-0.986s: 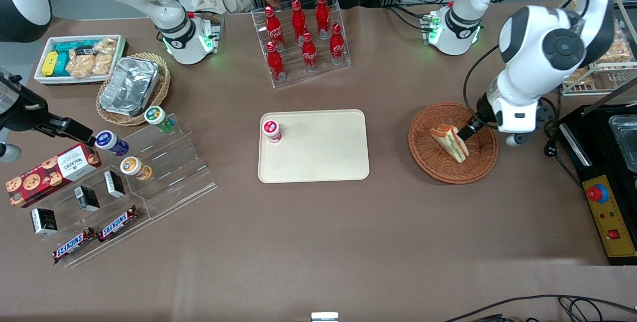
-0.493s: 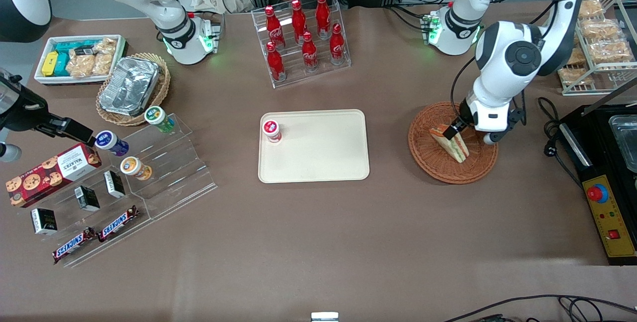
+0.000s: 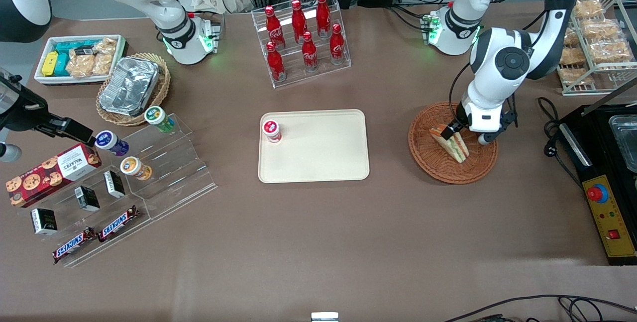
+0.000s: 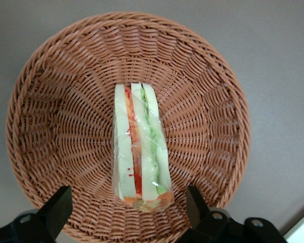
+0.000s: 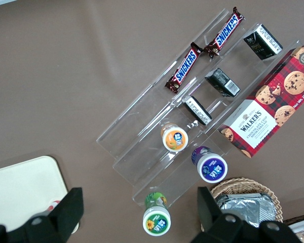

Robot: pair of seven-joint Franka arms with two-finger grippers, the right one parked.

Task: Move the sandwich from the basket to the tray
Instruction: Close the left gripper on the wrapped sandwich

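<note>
On the brown bench [image 3: 318,242], nearest the front camera toward the parked arm's end, two Snickers bars [image 3: 94,235] and small dark boxes [image 3: 87,198] lie on a clear stepped stand [image 3: 164,182], with a red Walkers cookie box [image 3: 50,172] beside them. Farther from the camera, in the middle of the bench, sits the cream tray [image 3: 318,158], bare except for a small red-lidded cup [image 3: 271,130] standing in one of its corners. Toward the working arm's end, well apart from the tray, the reddish-brown wicker basket [image 3: 438,162] holds the sandwich [image 3: 455,147], which lies near the basket's centre. The wedge's long axis runs at a slant, one end toward the front camera, the other toward the claw [image 3: 454,132]. In the left wrist view the sandwich [image 4: 140,147] shows its red, orange and green filling edge up, wrapped in clear film, inside the basket [image 4: 50,126]. The claw [image 4: 129,212] stands spread wide, one finger [image 4: 58,207] on each side of the wedge's end, not touching it. Farther still, a clear rack of red cola bottles [image 3: 301,38] stands upright.
</note>
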